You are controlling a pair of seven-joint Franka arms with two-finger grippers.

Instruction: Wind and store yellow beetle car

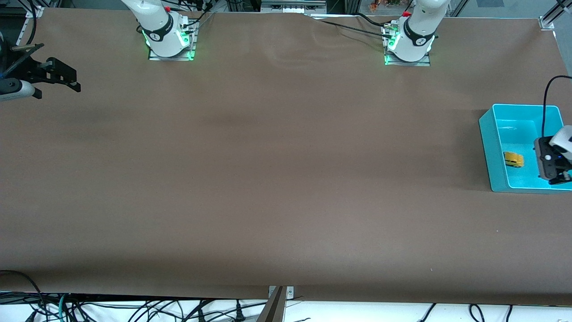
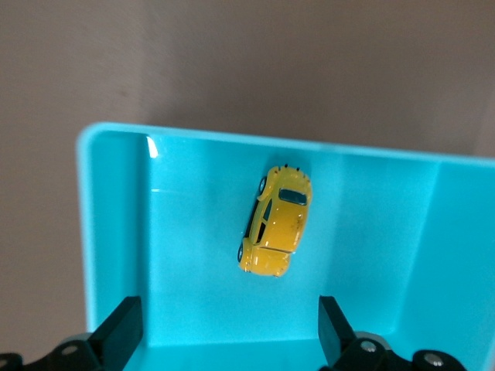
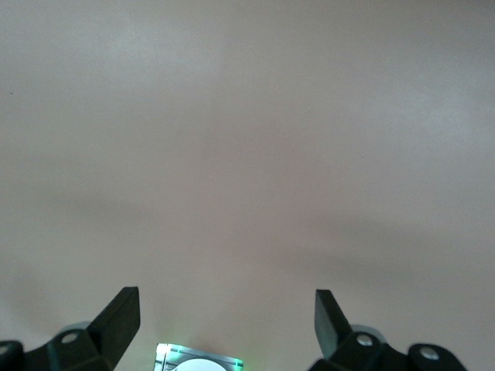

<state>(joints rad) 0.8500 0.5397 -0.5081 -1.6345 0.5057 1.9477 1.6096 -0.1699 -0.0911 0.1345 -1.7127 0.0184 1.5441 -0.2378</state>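
The yellow beetle car [image 1: 513, 159] lies on its wheels on the floor of a teal bin [image 1: 494, 147] at the left arm's end of the table. My left gripper [image 1: 564, 176] hangs over the bin, open and empty. In the left wrist view the car [image 2: 276, 222] sits in the bin [image 2: 116, 232] clear of my open left gripper [image 2: 228, 309]. My right gripper [image 1: 58, 87] waits open and empty in the air over the right arm's end of the table. In the right wrist view the right gripper [image 3: 227, 301] has only bare table under it.
The brown table top [image 1: 268, 179] spreads between the two ends. The right arm's base [image 1: 167, 40] and the left arm's base [image 1: 409, 44] stand along the edge farthest from the front camera. Cables hang below the nearest edge.
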